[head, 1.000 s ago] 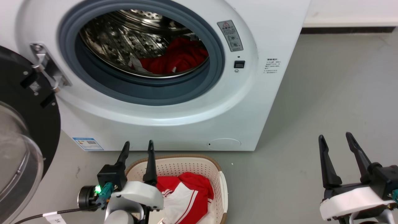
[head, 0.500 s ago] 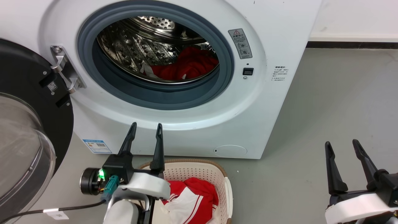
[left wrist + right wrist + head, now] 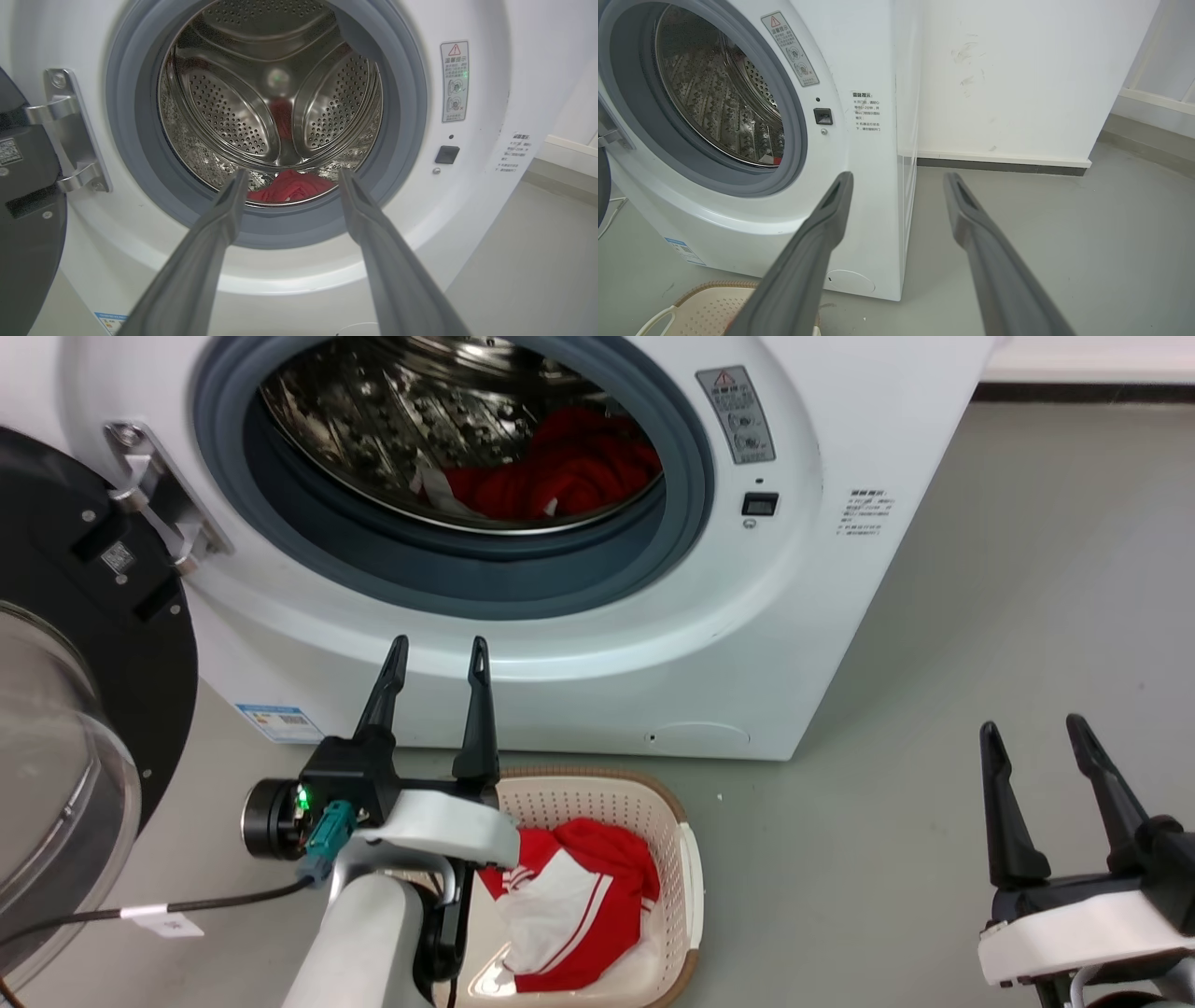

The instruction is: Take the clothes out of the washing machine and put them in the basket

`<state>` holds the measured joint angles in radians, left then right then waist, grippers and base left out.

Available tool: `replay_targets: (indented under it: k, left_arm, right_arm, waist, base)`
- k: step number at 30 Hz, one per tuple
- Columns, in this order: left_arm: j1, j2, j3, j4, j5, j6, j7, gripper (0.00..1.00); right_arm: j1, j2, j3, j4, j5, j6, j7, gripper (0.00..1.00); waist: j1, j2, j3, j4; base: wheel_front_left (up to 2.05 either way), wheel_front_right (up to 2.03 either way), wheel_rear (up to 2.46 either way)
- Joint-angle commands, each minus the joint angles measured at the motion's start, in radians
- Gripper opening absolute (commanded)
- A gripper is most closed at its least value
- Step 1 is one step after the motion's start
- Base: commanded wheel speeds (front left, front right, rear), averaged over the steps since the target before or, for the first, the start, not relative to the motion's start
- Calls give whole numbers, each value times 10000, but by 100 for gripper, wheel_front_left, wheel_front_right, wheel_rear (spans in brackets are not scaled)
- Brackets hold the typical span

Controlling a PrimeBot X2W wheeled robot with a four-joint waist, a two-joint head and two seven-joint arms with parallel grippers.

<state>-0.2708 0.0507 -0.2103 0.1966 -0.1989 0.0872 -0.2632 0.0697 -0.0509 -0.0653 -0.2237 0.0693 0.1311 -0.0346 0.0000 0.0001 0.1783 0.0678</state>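
Left end effector (image 3: pixel 439 642) is spread wide and empty, hovering by the basket (image 3: pixel 688 859) at 6 o'clock, fingers aimed at the washing machine (image 3: pixel 794 579). Red clothes (image 3: pixel 560 471) are in the drum at 12 o'clock, plus one red-and-white piece (image 3: pixel 569 896) in the basket. Right end effector (image 3: pixel 1030 723) at 4 o'clock, wide too.

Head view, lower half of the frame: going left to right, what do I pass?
open washer door → left gripper, fingers apart → basket on the floor → right gripper, fingers apart.
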Motion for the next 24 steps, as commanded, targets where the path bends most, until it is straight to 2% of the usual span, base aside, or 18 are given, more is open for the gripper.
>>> replay_targets:
  k: [1, 8, 9, 13, 24]
  left_arm:
    - [-295, -8, 3, -21, -74, 64, -23, 100]
    - [-1288, -8, -16, 160, -239, 147, -23, 100]
    - [-1992, -8, 79, 440, -296, 124, -24, 100]
    - [-3089, 6, 336, 1189, -335, -18, -24, 100]
    - [-6151, 792, 841, 4072, -296, -510, 23, 100]
  right_arm:
    - [-270, 14, 44, -109, -50, -7, -60, 100]
    - [-895, 14, 165, -432, -196, -7, -153, 100]
    - [-1231, 14, 247, -628, -239, -7, -182, 100]
    - [-1603, 14, 430, -804, -281, -7, -250, 100]
    - [-2138, 15, 1041, -650, -2, -7, -625, 100]
  waist:
    - [0, -1, 500, -39]
    - [0, -1, 1807, -134]
    - [0, -1, 2433, -206]
    - [0, -1, 3105, -405]
    - [0, -1, 4322, -1369]
  base:
    - [0, 0, 0]
    - [0, 0, 0]
    - [0, 0, 0]
    - [0, 0, 0]
    - [0, 0, 0]
